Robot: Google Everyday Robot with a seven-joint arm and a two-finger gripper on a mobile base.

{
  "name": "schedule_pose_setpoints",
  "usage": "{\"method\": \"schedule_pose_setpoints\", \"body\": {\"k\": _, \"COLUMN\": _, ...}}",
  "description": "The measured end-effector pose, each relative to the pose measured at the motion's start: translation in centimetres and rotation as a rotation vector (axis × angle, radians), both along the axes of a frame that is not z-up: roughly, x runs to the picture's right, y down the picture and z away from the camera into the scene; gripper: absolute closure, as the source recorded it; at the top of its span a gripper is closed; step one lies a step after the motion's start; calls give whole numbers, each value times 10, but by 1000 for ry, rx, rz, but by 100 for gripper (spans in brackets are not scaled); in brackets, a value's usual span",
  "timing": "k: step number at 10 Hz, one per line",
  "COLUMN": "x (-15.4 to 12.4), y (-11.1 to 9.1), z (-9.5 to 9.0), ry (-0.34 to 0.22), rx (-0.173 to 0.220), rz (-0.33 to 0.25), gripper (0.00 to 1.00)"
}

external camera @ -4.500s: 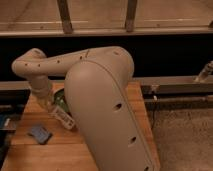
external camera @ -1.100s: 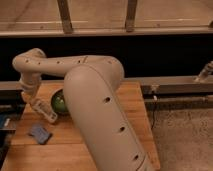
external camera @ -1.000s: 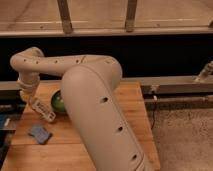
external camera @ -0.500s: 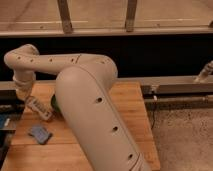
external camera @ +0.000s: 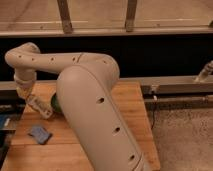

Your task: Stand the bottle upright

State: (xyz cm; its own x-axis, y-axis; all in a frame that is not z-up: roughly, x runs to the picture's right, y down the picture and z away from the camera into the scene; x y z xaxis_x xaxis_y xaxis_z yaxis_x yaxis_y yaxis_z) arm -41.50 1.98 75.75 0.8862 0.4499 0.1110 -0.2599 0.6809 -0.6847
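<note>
Claw (external camera: 31, 98) above table's (external camera: 130, 107) left side, bottle (external camera: 40, 106) under it, cloth (external camera: 39, 133) nearer.

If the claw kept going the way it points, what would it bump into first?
Probably the wooden table. The claw slants down over its left side, and the blue thing lies nearer the camera, likely off that line. Depth is unclear.

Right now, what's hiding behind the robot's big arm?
A green round thing peeks out; most is covered. The gripper, near the wooden table's left edge, seems to carry a pale bottle. A blue thing lies nearby.
</note>
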Motion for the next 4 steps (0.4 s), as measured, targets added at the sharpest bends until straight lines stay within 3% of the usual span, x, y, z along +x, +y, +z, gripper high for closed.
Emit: {"method": "schedule_pose_setpoints", "body": {"k": 4, "x": 14, "y": -1, "z": 7, "ry": -35, "rx": -5, "rz": 59, "gripper": 100}}
